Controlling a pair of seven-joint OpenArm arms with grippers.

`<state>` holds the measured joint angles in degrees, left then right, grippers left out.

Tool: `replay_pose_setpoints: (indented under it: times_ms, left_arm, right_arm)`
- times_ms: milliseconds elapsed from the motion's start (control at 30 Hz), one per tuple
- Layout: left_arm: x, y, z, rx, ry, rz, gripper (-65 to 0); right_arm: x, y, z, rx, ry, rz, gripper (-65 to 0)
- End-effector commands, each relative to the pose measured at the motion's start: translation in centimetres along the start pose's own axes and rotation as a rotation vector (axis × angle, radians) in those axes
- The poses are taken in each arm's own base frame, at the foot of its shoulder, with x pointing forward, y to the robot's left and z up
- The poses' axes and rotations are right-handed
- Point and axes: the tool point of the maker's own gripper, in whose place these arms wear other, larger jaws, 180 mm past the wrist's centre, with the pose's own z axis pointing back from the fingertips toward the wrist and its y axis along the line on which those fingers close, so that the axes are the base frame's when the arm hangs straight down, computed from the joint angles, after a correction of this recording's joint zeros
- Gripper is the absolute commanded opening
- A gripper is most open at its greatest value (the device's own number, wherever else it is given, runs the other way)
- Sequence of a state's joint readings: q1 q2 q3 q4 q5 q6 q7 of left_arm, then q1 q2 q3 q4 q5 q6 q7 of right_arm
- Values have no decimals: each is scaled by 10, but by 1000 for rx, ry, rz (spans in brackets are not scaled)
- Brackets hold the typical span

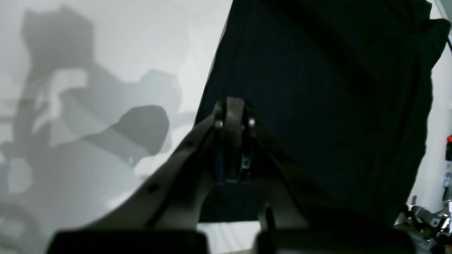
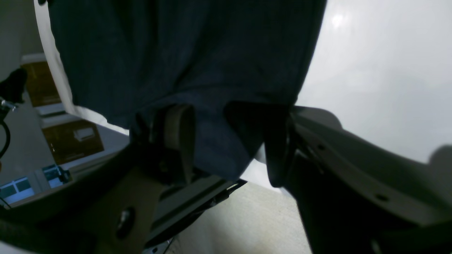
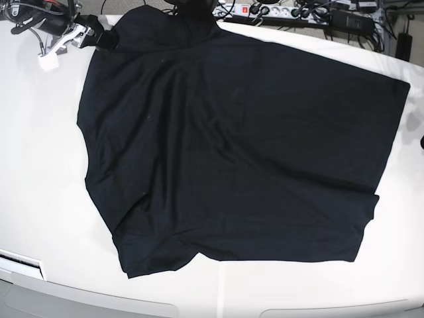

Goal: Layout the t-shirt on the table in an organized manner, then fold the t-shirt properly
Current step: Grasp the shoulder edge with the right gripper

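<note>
Left wrist view: left pincer tips pressed together, nothing between, hovering at edge of black t-shirt on white desk.

Right wrist view: right pincer spread apart, t-shirt hem lying on desk below fingers.

Base view: t-shirt spread mostly flat across desk, power strip behind.

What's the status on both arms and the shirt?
Left gripper shut, empty. Right gripper open above the t-shirt edge. Shirt spread flat on table. Nothing obstructing.
</note>
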<state>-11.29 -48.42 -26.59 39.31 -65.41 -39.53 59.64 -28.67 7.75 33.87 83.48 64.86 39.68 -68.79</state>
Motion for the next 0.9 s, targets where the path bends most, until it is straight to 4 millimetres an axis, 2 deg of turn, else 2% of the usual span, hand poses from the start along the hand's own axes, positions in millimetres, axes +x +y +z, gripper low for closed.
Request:
replay_pose_setpoints:
  times_ms: [0, 167, 300, 400, 600, 733, 867]
  left_arm:
    - [25, -1, 14, 1, -57, -32, -650]
    - [25, -1, 14, 1, -57, -32, -650]
    - [25, -1, 14, 1, -56, -32, -650]
    - [25, -1, 14, 1, -57, -32, -650]
    - [25, -1, 14, 1, -57, -32, -650]
    - [25, -1, 14, 2, -57, -32, -650]
    - [25, -1, 14, 1, -56, -32, -650]
  right_arm:
    - [8, 1, 4, 3, -24, 19, -317]
    - [12, -22, 4, -129, -17, 77, -317]
    - [14, -33, 5, -191, -32, 67, -317]
    - [14, -29, 4, -174, -37, 64, -317]
    - [6, -1, -9, -37, -44, 19, -317]
    - [3, -1, -9, -36, -30, 17, -318]
    - [10, -6, -1, -49, -31, 39, -318]
